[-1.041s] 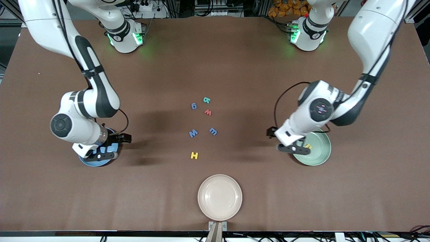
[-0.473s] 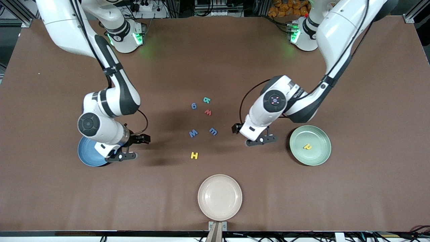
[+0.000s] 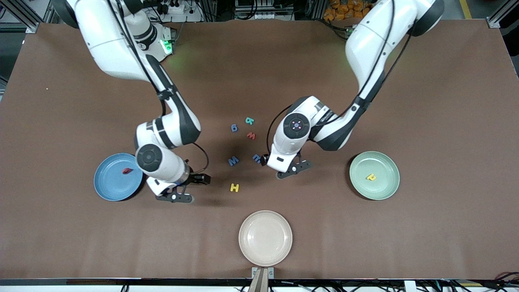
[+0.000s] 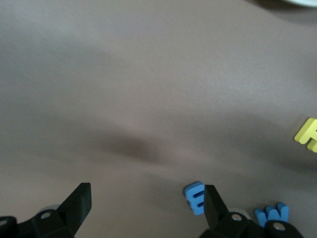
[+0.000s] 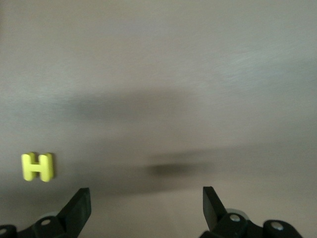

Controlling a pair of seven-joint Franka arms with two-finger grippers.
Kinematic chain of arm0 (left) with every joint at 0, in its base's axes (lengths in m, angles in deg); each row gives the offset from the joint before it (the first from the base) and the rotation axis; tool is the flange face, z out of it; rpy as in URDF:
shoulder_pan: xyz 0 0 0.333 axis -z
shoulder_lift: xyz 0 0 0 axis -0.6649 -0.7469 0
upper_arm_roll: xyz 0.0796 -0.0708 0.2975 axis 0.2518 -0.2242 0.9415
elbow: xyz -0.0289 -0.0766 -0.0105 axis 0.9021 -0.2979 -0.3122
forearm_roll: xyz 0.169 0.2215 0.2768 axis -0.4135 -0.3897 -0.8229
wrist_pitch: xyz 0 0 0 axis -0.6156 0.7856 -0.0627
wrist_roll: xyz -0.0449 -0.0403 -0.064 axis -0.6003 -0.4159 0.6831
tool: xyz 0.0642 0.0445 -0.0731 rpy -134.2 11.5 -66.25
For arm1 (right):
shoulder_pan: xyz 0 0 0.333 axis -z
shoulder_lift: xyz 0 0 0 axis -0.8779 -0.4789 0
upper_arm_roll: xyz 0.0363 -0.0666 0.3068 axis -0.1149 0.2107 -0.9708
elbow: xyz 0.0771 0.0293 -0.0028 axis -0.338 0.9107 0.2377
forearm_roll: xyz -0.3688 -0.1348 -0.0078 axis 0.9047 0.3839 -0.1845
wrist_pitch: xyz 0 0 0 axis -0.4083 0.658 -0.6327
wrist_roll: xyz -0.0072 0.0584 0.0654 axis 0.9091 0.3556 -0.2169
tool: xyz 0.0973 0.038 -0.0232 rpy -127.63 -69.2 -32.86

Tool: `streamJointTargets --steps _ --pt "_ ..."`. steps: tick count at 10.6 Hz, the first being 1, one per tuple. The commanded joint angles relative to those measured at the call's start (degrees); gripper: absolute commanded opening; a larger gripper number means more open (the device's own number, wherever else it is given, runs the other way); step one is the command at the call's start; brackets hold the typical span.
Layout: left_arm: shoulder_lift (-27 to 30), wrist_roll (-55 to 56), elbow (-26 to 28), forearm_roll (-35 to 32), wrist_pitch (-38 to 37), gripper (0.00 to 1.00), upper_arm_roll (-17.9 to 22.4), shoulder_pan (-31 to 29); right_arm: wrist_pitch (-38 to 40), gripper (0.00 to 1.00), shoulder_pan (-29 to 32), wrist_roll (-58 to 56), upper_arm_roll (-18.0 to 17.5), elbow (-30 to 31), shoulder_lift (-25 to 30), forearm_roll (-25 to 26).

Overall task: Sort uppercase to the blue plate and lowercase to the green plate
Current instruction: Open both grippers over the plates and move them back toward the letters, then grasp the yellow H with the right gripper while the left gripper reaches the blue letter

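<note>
The blue plate [image 3: 109, 188] holds the red Q [image 3: 127, 170]. The green plate [image 3: 383, 184] holds the yellow h [image 3: 370, 177]. Mid-table lie the teal R [image 3: 249, 120], blue g [image 3: 234, 128], red w [image 3: 251, 135], blue M [image 3: 233, 161], blue m [image 3: 256, 157] and yellow H [image 3: 234, 187]. My left gripper [image 3: 282, 166] is open, low over the table right beside the blue m [image 4: 194, 197]; its wrist view also shows the blue M [image 4: 271, 214] and yellow H [image 4: 308, 134]. My right gripper [image 3: 187, 188] is open between the blue plate and the yellow H [image 5: 37, 166].
A beige plate [image 3: 265, 238] lies near the table's front edge, nearer to the camera than the letters; its rim shows in the left wrist view [image 4: 302, 2]. Bare brown table surrounds the letter cluster.
Both arms swung away from their plates toward the letters in the middle. The red Q now shows in the blue plate and the yellow h in the green plate.
</note>
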Motion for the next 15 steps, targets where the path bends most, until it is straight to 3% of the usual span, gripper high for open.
streamJointTargets --steps 1,6,13,14,15 --pt "-4.21 3.64 -6.57 1.96 -1.36 1.00 2.67 3.81 -0.77 1.00 -2.85 8.47 0.30 -7.35 -5.44 0.03" --pt "-7.64 8.84 -9.13 2.13 0.04 1.00 2.67 5.84 -3.92 1.00 -5.85 18.08 0.30 -16.15 -13.09 0.03" --pt "-9.05 10.52 -9.04 2.13 2.76 1.00 2.67 6.72 -5.08 1.00 -8.75 19.76 0.39 -16.16 -14.78 0.56" --pt "-9.14 10.52 -9.04 2.13 2.94 1.00 2.67 6.72 -5.08 0.73 -8.93 19.67 0.47 -15.89 -14.78 0.82" --pt "-9.23 10.43 -9.04 2.13 2.94 1.00 2.67 6.63 -4.91 0.01 -9.54 19.32 0.65 -15.89 -14.78 1.17"
